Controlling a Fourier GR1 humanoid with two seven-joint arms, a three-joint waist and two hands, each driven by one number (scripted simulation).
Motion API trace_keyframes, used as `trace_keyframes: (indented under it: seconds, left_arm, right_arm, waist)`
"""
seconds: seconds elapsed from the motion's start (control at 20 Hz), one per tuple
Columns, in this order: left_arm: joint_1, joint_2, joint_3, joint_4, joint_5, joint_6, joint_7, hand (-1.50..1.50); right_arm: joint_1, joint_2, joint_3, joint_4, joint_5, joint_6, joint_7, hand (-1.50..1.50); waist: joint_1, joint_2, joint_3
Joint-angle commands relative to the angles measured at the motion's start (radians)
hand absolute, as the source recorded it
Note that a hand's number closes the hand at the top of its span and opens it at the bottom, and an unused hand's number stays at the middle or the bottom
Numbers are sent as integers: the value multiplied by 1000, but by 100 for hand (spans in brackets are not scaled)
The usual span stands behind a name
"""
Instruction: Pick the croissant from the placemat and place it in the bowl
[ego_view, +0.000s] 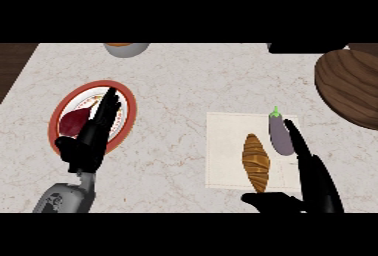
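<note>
The croissant (256, 161) is laid lengthwise on the placemat (225, 150), on the table (184, 85). The right hand (319, 189) is held open just to its right. Its fingers (297, 140) are stretched straight along the placemat's right edge, beside the eggplant (279, 134), and its thumb (267, 201) is spread just below the croissant's near end. The croissant is thus flanked by fingers and thumb, and is not gripped. The left hand (85, 145) is held open, fingers straight, over the plate (127, 107). The bowl (125, 49) is seen at the far edge.
</note>
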Motion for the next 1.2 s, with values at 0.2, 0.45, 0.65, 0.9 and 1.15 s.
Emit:
trace_keyframes:
  seconds: [0.2,0.45,0.65,0.9,1.15]
  left_arm:
    - [-54,-53,59,52,-50,-17,24,0]
    - [12,-62,27,-51,-83,-12,49,0]
    - [-34,-79,68,-40,-80,-50,95,0]
    - [-47,-69,109,22,-90,-90,56,0]
    - [48,-115,75,-63,-130,-59,36,0]
  right_arm:
    - [40,31,-34,15,-43,-1,-119,-150]
    - [139,3,-119,51,-195,-22,-329,-150]
    - [144,60,-49,14,-127,-23,-285,-150]
    - [116,102,-52,20,-158,-12,-225,-150]
    - [111,157,-53,193,-169,-82,-367,-150]
  waist:
    - [-4,0,0]
    - [-3,-1,1]
    - [-3,-1,0]
    - [-3,0,0]
    - [0,-1,0]
